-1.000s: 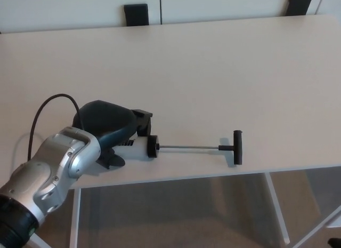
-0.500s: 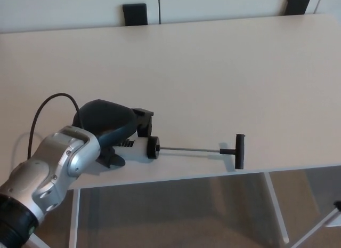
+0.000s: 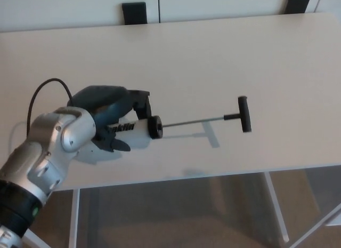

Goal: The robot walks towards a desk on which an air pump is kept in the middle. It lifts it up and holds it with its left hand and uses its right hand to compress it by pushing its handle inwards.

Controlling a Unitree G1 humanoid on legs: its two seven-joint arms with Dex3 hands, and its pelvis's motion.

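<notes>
My left hand is shut on the white barrel of the air pump and holds it above the desk. The pump points right, with its thin rod fully drawn out to a black T-handle. The handle end tilts slightly upward. A shadow of the pump falls on the desk below it. The left forearm, silver with a black cable, comes in from the lower left. No part of my right hand shows.
The pale desk fills most of the view, its front edge running across the lower part. Two black brackets sit at the far edge. White desk legs and floor show below.
The left hand has lifted the pump off the desk; the handle end has risen and swung upward, and a shadow now separates from it.
</notes>
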